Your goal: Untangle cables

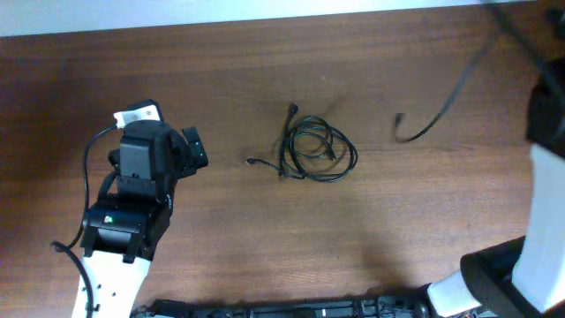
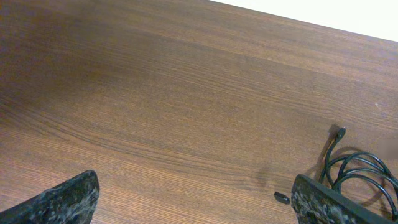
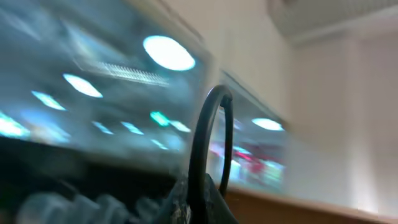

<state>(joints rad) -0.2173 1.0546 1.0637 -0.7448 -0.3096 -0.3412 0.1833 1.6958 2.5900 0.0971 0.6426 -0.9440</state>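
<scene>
- A brown wooden table [image 1: 265, 247] is seen from above, with the coiled cables [image 1: 316, 150] lying near its middle.
- The coil is made of thin black loops laid on one another. One plug end [image 1: 291, 109] is pointed toward the far edge, and another short end [image 1: 251, 161] is stretched out on the wood toward the left arm [image 1: 132, 190].
- The left gripper [image 2: 196, 205] is held wide, with nothing between its fingers [image 2: 68, 199]. It is kept well above bare wood, well apart from the coil.
- In the left wrist view, part of the coil is seen at the right edge, just beyond the right-hand finger.
- A white tag [image 1: 139, 113] is fixed to the left arm; any writing on it is too small to be read.
- A lifted cable [image 1: 441, 110] is seen blurred above the table's far right, apart from the coil, and runs up toward the right arm [image 1: 543, 203].
- The right gripper [image 3: 196, 202] is closed on that cable, a loop of which is seen rising from its fingertips against blurred ceiling lights [image 3: 168, 53].
</scene>
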